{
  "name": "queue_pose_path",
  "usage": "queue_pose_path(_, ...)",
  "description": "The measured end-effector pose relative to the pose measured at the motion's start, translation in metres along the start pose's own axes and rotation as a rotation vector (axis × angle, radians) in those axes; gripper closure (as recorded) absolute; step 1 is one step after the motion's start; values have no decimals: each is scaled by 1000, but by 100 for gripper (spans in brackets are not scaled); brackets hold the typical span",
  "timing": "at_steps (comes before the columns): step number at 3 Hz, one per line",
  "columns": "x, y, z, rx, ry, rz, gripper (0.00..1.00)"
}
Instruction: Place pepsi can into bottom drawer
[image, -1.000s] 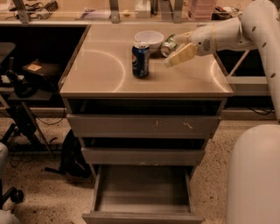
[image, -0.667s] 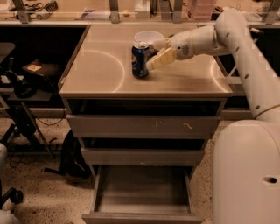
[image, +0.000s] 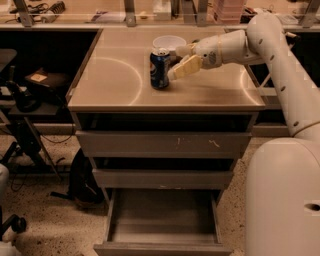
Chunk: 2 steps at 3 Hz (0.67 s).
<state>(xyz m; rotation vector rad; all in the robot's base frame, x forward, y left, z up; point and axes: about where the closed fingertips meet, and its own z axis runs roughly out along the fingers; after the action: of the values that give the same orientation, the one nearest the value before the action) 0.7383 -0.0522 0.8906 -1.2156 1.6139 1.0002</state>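
Observation:
The pepsi can (image: 160, 69), dark blue with a silver top, stands upright near the middle of the cabinet top (image: 120, 80). My gripper (image: 175, 61) reaches in from the right at can height. It is open, with its fingertips just to the right of the can, one finger (image: 186, 67) in front and the other behind. The bottom drawer (image: 162, 220), the lowest and deepest of three, is pulled out and holds nothing that I can see.
A white bowl (image: 169, 42) sits just behind the can and the gripper. The two upper drawers (image: 162, 144) are closed. My white upper arm shows to the right of the cabinet. A chair and cables (image: 30, 115) lie on the left.
My gripper has moved left across the cabinet top, from well right of the can to right next to it. The can has not moved.

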Motion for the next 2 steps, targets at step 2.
queue_pose_path(2, 3, 6, 29, -54, -11, -15, 0)
